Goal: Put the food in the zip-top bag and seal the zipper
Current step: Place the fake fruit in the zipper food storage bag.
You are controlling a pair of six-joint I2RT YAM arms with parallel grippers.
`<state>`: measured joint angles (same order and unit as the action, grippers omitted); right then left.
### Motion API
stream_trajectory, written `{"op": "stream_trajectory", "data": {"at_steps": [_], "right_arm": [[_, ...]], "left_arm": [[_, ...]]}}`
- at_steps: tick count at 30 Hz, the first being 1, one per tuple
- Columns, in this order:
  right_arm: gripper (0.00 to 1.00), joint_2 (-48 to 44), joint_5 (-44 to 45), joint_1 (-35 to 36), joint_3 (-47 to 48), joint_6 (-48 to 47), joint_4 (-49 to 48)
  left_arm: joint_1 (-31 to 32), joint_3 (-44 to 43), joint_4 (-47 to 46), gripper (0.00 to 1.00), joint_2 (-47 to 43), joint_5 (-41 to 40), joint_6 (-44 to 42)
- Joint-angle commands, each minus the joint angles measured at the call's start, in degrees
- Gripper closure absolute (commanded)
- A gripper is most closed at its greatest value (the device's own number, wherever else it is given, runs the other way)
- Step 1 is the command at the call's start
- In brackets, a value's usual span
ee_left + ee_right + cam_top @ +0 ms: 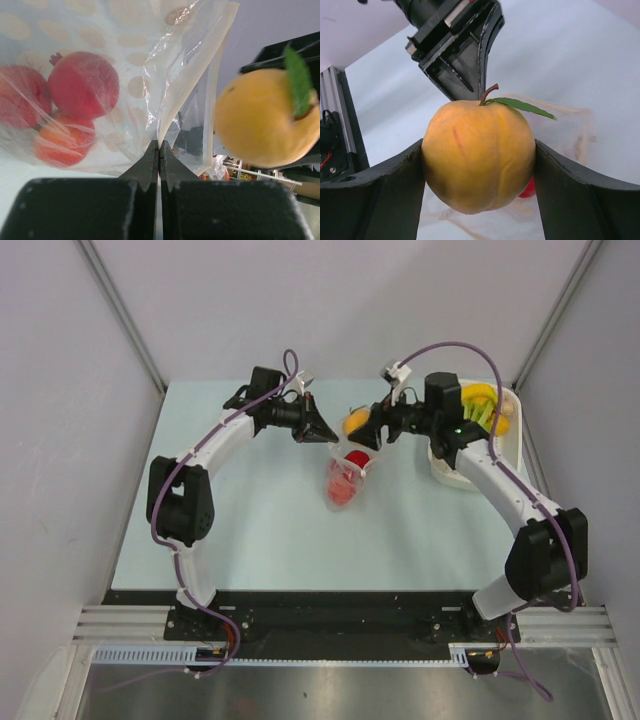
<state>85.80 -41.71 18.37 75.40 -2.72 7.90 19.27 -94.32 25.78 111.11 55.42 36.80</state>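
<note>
- Plainly, the left fingers [147, 167] are pressed together tip to tip and pinch a fold of the zip-top bag [150, 60] near its mouth. The grip seems meant to lift that edge and hold the mouth open toward the other arm.
- The right fingers [380, 195] stand wide apart but are full. They clamp the orange fruit [479, 155] by its two sides, stem and green leaf upward, which leaves its underside free for lowering.
- The zipper [220, 55], a whitish strip, runs up the raised edge just beside the pinch and looks unsealed.
- The orange fruit hangs just beside the open mouth, and as far as I can judge it is not yet inside.
- Red fruits [82, 85] already lie in the bag, with a more orange-red one under them. The bag's lower end rests on the bench [260, 530].
- More food, yellow and green, waits in the white basket [450, 478] at the far right, partly behind the right arm.
- From above, both arms and the orange fruit cover the bag's mouth, so how wide it gapes cannot be told.
- In the right wrist view the fruit blocks nearly all of the bag. Only a faint film and a sliver of red show below it.
- The pieces in the basket are too small and too crowded to count.
</note>
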Motion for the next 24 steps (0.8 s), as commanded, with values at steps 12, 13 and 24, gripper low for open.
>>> {"op": "stream_trajectory", "data": {"at_steps": [12, 13, 24], "right_arm": [[0.0, 1.48, 1.21, -0.51, 2.39, 2.45, -1.82], [0.0, 1.13, 0.5, -1.75, 2.91, 5.85, -2.53], [0.31, 5.68, 5.31, -23.02, 5.81, 2.91, -0.18]], "left_arm": [[0.24, -1.39, -1.96, 1.0, -3.45, 0.13, -0.5], [0.24, -1.48, -1.96, 1.0, -3.36, 0.22, -0.41], [0.16, -2.09, -1.08, 1.0, -2.3, 0.39, -1.02]]}}
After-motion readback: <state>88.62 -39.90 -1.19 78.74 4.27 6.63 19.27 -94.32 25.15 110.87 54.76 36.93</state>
